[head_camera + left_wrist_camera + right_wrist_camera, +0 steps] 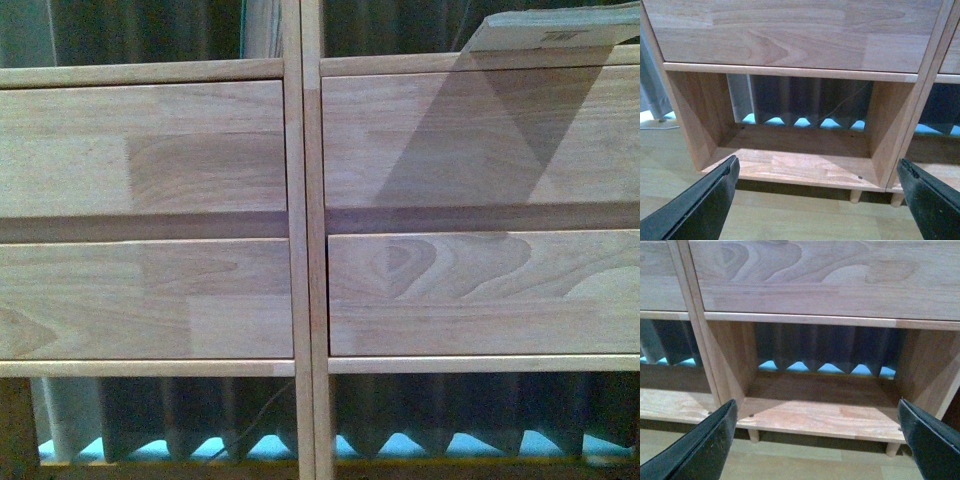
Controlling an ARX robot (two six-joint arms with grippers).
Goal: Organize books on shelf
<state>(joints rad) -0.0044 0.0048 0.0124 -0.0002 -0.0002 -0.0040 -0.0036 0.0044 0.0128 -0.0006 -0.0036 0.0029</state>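
Front view: the shelf [302, 200] is shown close up, its plain drawer fronts [470, 290] filling the frame; a pale book [550, 30], only partly in frame, is seen tilted above the upper right drawer front. In the wrist views, the left gripper [817, 200] and the right gripper [815, 440] are each spread wide; nothing is held; each is aimed at a bottom compartment [795, 165].

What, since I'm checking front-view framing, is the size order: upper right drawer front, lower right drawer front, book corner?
1. upper right drawer front and lower right drawer front, too alike to rank.
2. book corner, far smaller.
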